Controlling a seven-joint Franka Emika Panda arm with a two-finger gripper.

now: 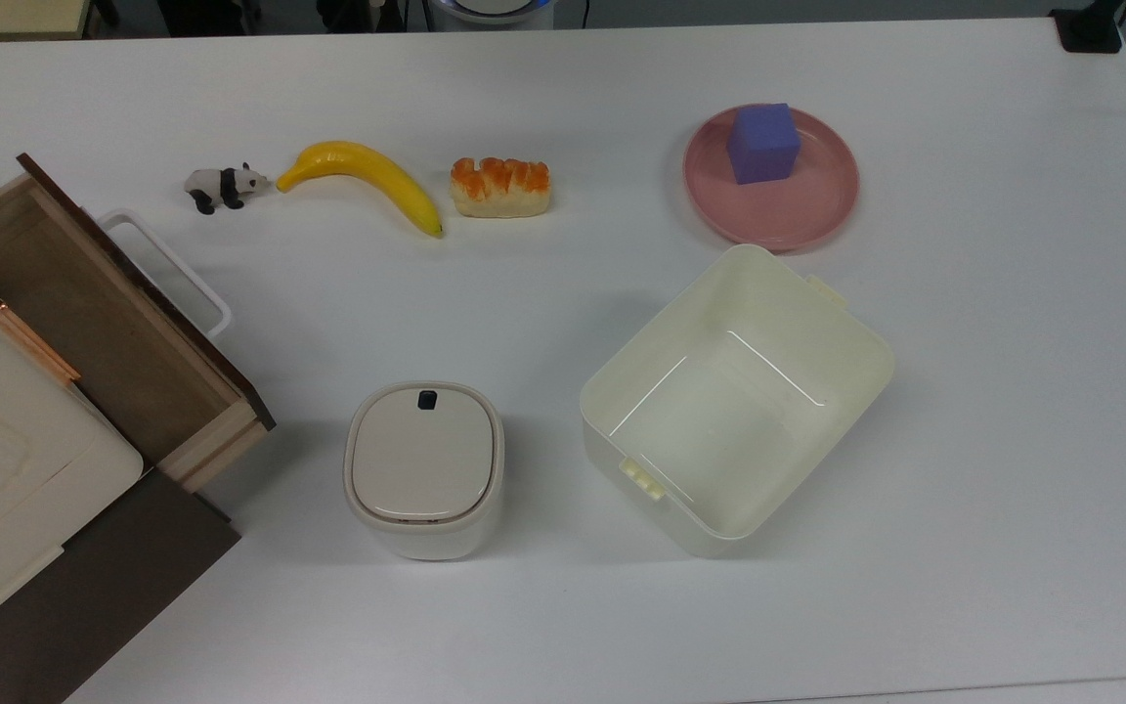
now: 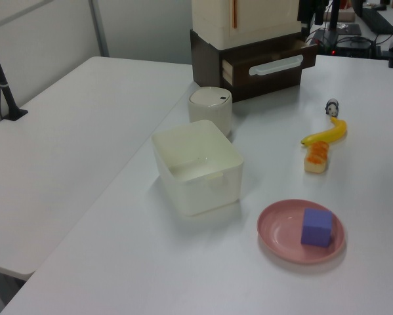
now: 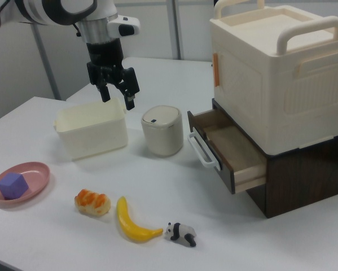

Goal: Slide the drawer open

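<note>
The drawer point(image 3: 228, 151) stood well out of its dark brown cabinet point(image 3: 304, 169) beneath the cream appliance point(image 3: 279, 73), its brown interior exposed. In the top view the drawer point(image 1: 99, 313) lay at the counter's point(image 1: 993, 411) left edge, with its white loop handle point(image 1: 172, 269) projecting toward the top view's right.

The tool point(image 3: 113, 89) hung raised above the counter well clear of the cream open bin point(image 3: 91, 129), fingers spread and pinching nothing. It was well apart from the handle point(image 3: 202, 150), which lay to the right view's right of it and lower, with the lidded cream canister point(image 3: 162, 130) beyond the two.

The handle's long axis ran across the drawer front; the slide axis ran perpendicular to it, out from the cabinet toward the right view's left.

Judgement: the drawer appeared already largely open. Any further pull would require the tool to travel down and across to the handle.
</note>
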